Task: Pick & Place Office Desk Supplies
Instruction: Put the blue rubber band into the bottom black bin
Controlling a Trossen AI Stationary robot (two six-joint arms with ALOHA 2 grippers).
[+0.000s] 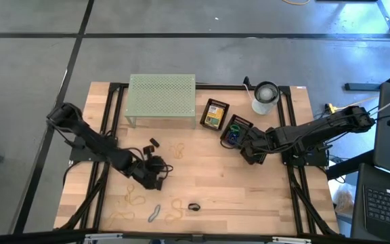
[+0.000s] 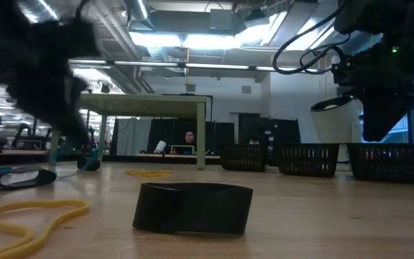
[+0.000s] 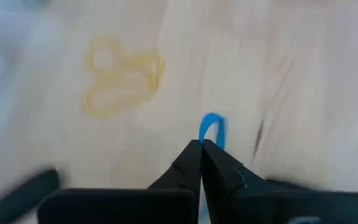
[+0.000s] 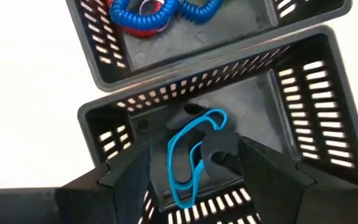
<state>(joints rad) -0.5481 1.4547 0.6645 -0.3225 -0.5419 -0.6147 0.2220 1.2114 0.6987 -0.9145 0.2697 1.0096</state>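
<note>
My left gripper (image 1: 157,171) is at the table's left middle, shut on a blue rubber band (image 3: 211,127). A tan rubber band (image 3: 120,78) lies on the wood beyond it. My right gripper (image 4: 191,183) hangs open over a black slotted basket (image 4: 291,93) at the right. A blue rubber band (image 4: 188,158) and a small black clip (image 4: 219,149) lie on that basket's floor. The basket beyond (image 1: 235,130) holds blue and red coils (image 4: 145,15). Another basket (image 1: 215,115) holds a yellow-green crayon box. My left gripper pinches the blue rubber band between its two fingertips (image 3: 191,158). A short loop of the band (image 3: 212,119) sticks out past the tips. The fingers slant down toward the table. Whether the band's other end still lies on the wood is hidden by the fingers.
A pale green perforated rack (image 1: 162,100) stands at the far middle, a white cup (image 1: 265,97) at the far right. Tan rubber bands (image 1: 133,198), a black ring (image 2: 192,208) and a black clip (image 1: 156,143) lie loose on the near and middle table.
</note>
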